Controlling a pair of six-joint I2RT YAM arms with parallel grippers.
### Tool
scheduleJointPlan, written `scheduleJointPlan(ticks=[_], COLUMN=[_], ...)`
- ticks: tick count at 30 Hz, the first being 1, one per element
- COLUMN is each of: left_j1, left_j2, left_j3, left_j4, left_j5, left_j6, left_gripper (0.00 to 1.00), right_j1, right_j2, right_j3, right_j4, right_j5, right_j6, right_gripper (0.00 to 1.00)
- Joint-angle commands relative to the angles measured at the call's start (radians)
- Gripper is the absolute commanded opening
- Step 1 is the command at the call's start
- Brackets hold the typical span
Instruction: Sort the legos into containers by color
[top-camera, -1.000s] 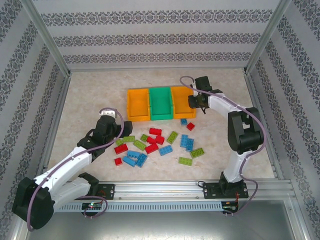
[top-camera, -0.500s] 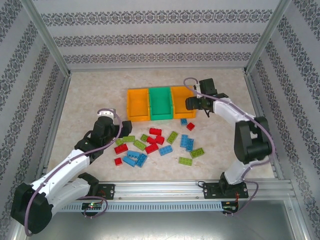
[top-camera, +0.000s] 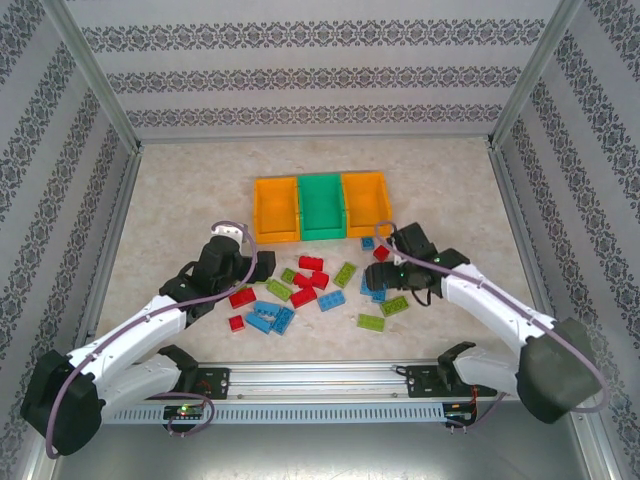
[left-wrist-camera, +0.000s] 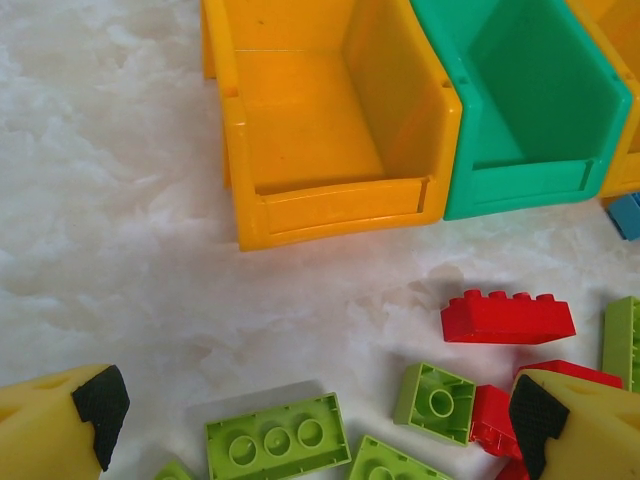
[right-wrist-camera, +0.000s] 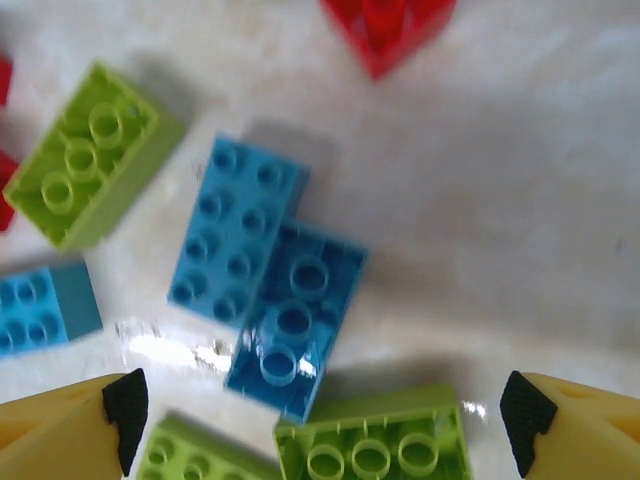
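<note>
Low over the legos (top-camera: 311, 263) — jaws wide

Scanning every view right now: no text, number, label or brand can be read anywhere (the legos (right-wrist-camera: 238, 232) are too blurred up close to show any mark on their studs, and the walls of the containers (left-wrist-camera: 340, 205) look plain).
</note>
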Motion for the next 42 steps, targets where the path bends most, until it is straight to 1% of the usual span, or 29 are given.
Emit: scheduleJointPlan(ticks=[1,6,11,17,23,28,33,37,42], left_j1=[-0.015,-0.015,-0.017,-0.015,-0.016,-0.017,-0.017,-0.016,-0.017], left_j2=[-0.001,-0.011,-0.034,-0.041,-0.035,-0.031,-0.031,-0.028,-0.029], left_j3=[0.001,0.008,0.011,0.018,0.021,0.032,0.032,0.031,0.032], left_j4=[0.047,0.034,0.030,0.019,0.029,0.028,0.026,0.027,0.025], left_j5=[0.016,0.030,0.043,0.037,0.046,0.052,0.052,0.054,0.052], left_j6=[0.018,0.010,-0.002,0.009,0.000,-0.003,-0.001,-0.002,-0.004], left_gripper=[0.99,0.99,0.99,0.99,0.99,0.99,0.99,0.99,0.99], right_j1=[0.036,0.098,0.127,0.136,0.145,0.144,0.144,0.147,0.148], right_j2=[-0.031,0.010,0.086,0.163,0.192,0.212,0.211,0.204,0.197], right_j3=[-0.046,-0.044,-0.012,0.010,0.016,0.021,0.012,0.003,-0.011], right_j4=[-0.051,-0.059,-0.085,-0.086,-0.066,-0.074,-0.081,-0.061,-0.072], right_j5=[0.048,0.065,0.167,0.178,0.172,0.179,0.193,0.193,0.200], right_j6=[0.097,0.107,0.125,0.111,0.101,0.109,0.131,0.136,0.155], right_gripper=[0.94,0.94,0.93,0.92,0.89,0.83,0.79,0.71,0.66])
